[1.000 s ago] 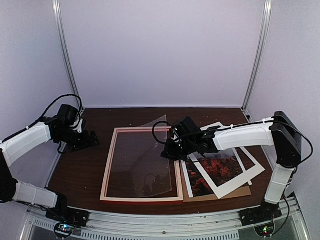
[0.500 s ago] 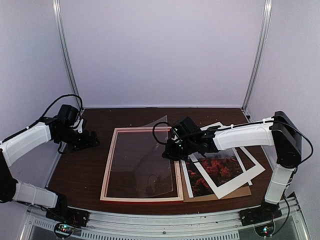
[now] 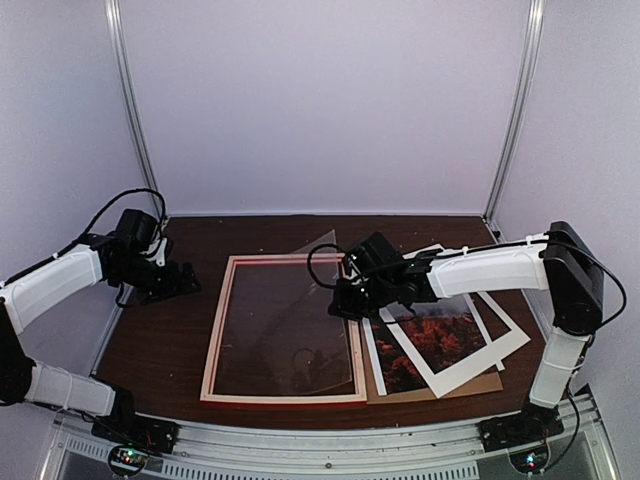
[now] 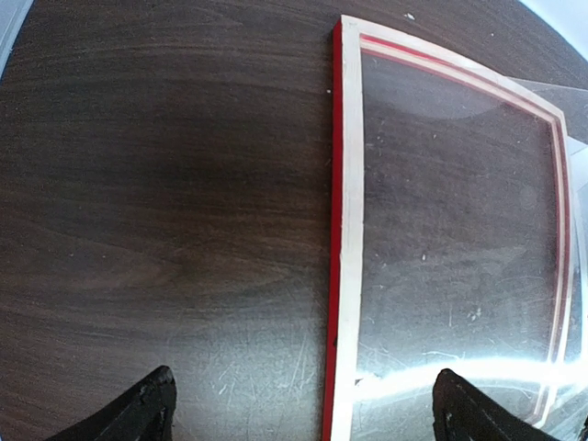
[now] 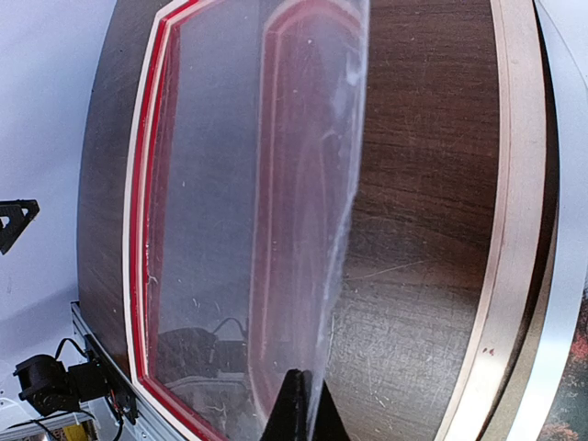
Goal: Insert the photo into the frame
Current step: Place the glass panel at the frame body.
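Sheet (image 3: 300, 300), right gripper (image 3: 343, 300): slightly farther right.

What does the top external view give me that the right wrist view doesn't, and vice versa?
Top external only: the photo under the white mat, plainly, right of the frame; the wrist catches a sliver. Right wrist only: the right gripper shut on the edge of the clear sheet. Both: the frame, pale side up, with the sheet tilted over it.

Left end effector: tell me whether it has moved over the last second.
No. In the top view the left end effector stays in the same spot, just left of the far-left corner of the frame.
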Motion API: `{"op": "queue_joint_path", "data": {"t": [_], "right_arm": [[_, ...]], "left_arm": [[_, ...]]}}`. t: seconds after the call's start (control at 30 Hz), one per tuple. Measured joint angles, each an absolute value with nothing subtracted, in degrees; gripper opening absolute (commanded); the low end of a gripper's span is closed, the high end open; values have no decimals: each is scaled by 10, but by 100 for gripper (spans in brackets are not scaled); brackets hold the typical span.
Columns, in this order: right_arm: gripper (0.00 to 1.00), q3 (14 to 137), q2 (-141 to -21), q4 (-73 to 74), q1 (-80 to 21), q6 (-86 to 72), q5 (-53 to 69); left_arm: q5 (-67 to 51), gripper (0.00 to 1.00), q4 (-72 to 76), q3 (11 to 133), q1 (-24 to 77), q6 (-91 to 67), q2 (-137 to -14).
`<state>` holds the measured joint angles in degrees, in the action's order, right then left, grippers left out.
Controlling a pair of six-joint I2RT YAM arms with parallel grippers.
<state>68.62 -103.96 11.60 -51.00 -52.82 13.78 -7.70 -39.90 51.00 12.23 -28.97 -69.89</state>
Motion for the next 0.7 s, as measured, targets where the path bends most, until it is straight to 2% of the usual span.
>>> {"op": "queue_joint_path", "data": {"t": [0.7], "right_arm": [[0, 691, -1042, 106, -510, -518, 158]], "left_arm": [[-77, 98, -391, 506, 131, -290, -705]]}}
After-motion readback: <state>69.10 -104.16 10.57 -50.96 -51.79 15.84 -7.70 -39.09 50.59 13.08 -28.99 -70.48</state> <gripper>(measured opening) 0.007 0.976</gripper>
